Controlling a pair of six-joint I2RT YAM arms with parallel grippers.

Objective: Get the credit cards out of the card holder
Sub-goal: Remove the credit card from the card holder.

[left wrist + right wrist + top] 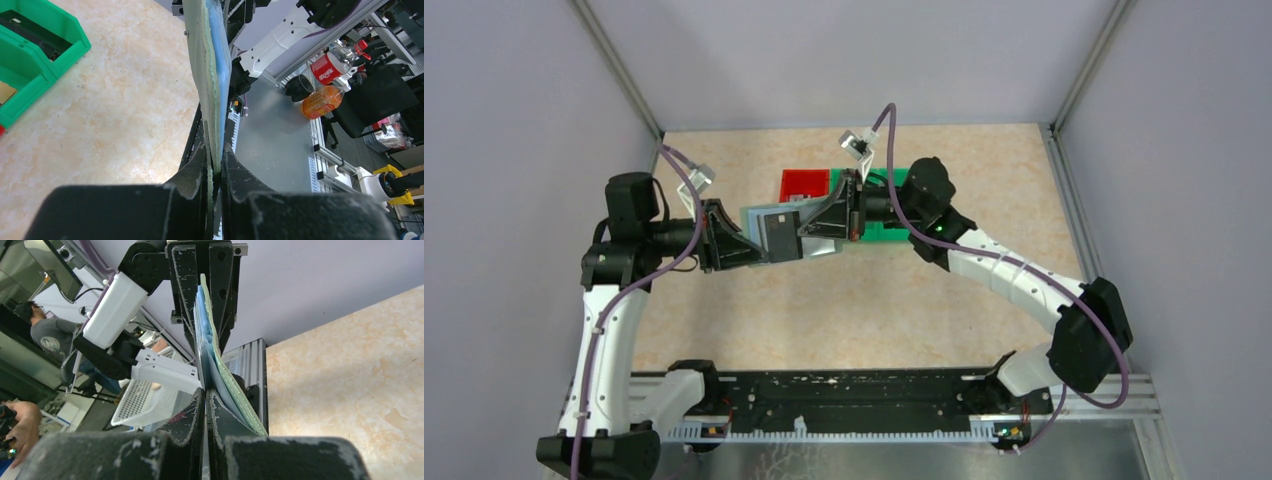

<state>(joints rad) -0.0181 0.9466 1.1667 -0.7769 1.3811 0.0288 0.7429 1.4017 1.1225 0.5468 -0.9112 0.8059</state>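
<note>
The grey-green card holder [759, 218] hangs open in the air between both arms, its pale blue inside facing up. My left gripper [754, 247] is shut on its left edge; in the left wrist view the holder [210, 60] stands edge-on, pinched between the fingers of that gripper [215, 155]. A dark grey-black credit card [781, 232] lies against the holder's inside. My right gripper [809, 228] is shut on the card's right end. In the right wrist view the right gripper [206, 392] shows closed jaws, and the holder [220, 370] passes just right of them.
A red bin [805, 183] and a green bin [886, 228] stand on the beige table [844, 300] behind and under the right gripper. The green bin [35, 55] also shows in the left wrist view. Grey walls enclose three sides.
</note>
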